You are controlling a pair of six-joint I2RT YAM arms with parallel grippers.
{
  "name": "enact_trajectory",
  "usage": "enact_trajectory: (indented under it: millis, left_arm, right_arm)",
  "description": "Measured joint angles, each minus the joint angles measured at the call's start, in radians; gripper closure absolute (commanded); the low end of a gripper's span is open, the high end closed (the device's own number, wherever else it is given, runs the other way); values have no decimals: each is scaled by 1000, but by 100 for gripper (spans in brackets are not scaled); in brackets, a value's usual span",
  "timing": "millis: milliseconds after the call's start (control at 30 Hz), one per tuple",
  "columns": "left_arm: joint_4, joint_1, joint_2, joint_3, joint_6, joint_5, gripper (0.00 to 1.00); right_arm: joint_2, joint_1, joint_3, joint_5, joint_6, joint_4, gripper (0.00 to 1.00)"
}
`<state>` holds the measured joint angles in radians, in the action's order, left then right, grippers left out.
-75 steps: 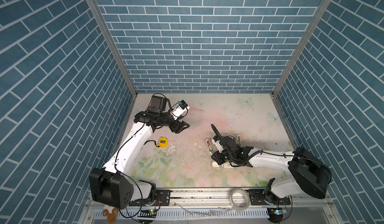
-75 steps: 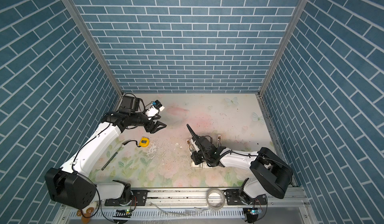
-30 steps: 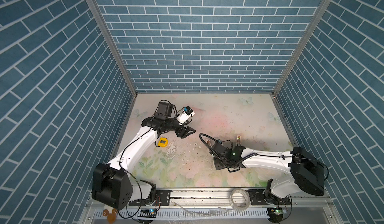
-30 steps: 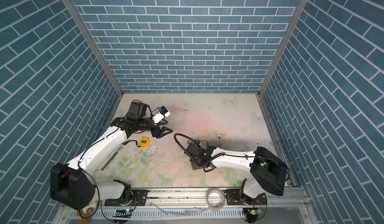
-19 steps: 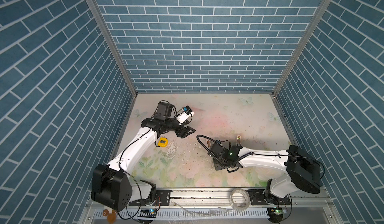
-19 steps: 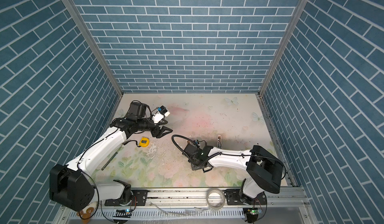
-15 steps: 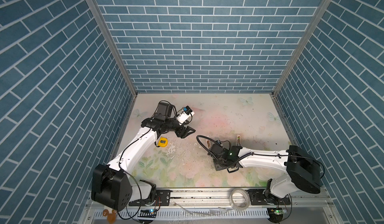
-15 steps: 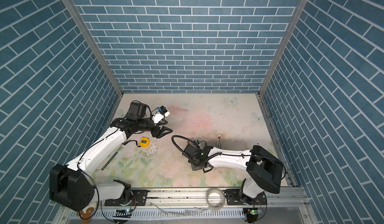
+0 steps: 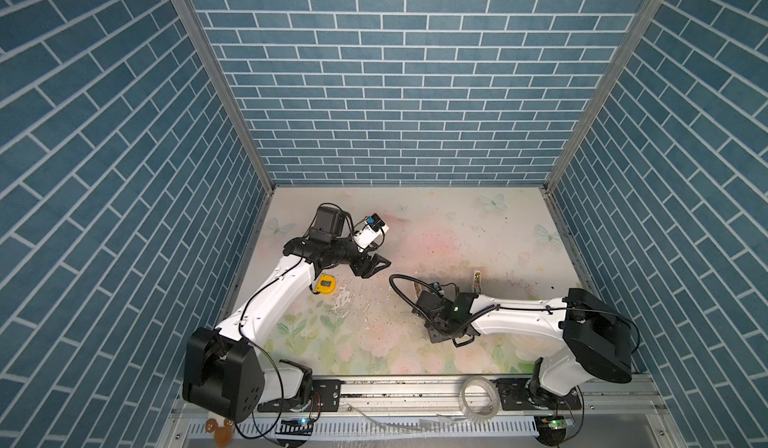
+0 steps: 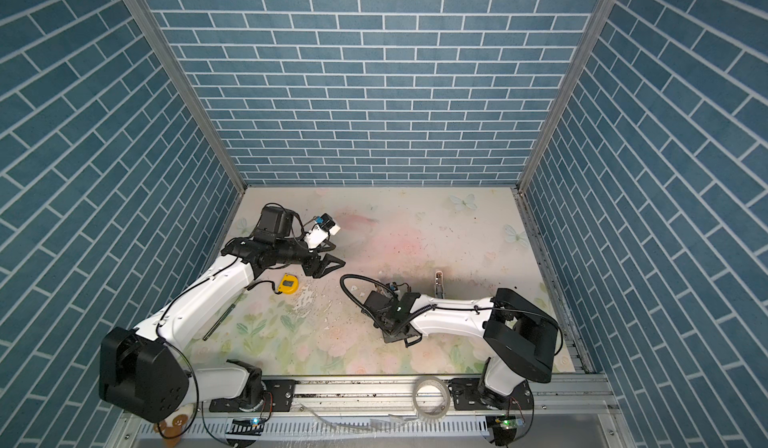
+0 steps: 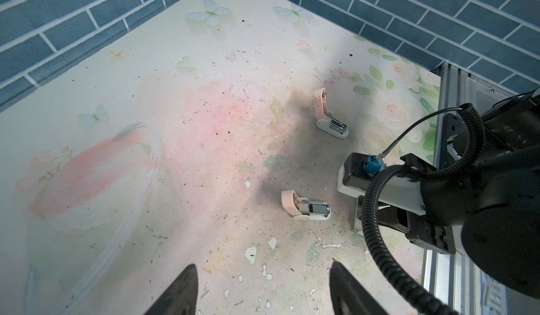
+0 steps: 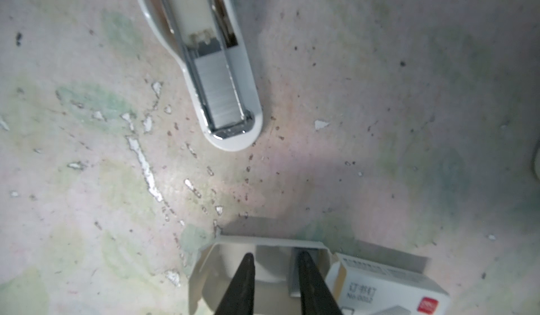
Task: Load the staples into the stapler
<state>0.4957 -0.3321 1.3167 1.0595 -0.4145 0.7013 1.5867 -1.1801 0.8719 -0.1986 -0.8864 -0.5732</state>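
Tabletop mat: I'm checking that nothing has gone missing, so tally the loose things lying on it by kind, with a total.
Staplers: 2, both open
Staple carton: 1, tray slid out
Yellow tape measure: 1
Dark thin stick: 1
Total: 5

The left arm holds its jaws wide, the right arm barely parted.

stapler: matt plastic, glossy metal channel | staples: satin metal | carton: matt card | tabletop: scuffed, flaking
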Motion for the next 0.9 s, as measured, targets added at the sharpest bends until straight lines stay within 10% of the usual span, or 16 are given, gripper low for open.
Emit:
enact_trajectory:
  millis: [900]
  left_arm:
    - [-9,0,0,-6,11,0,28]
  right_arm:
    - [26,-13,0,-57,-32,-31,63]
